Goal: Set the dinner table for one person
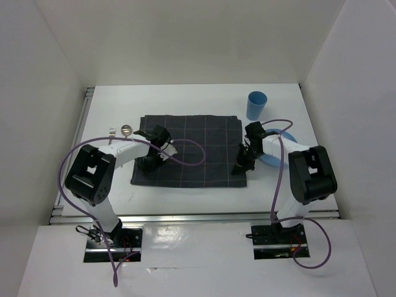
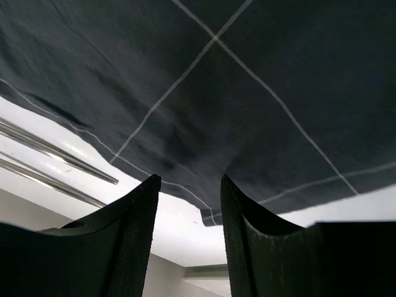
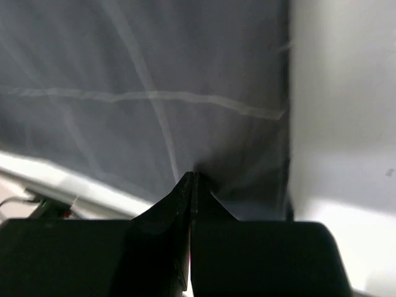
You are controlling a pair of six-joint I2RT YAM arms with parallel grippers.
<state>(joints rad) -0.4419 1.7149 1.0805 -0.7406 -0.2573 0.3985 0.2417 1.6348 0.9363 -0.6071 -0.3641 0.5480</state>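
Observation:
A dark grey checked cloth (image 1: 192,148) lies flat on the middle of the white dinner table (image 1: 185,99). My left gripper (image 1: 150,164) is open and empty, low over the cloth's left front part; the left wrist view shows its fingers (image 2: 145,210) apart above the cloth (image 2: 247,93) edge and the bare table (image 2: 179,229). My right gripper (image 1: 240,166) is at the cloth's right front corner. In the right wrist view its jaws (image 3: 193,178) are shut, with the cloth (image 3: 124,124) puckered at the tips, beside the white table (image 3: 340,124).
A blue cup (image 1: 256,105) stands at the back right. A blue plate (image 1: 286,137) lies partly under the right arm. A fork (image 1: 111,131) and a spoon (image 1: 127,129) lie left of the cloth; two metal handles (image 2: 55,151) show in the left wrist view.

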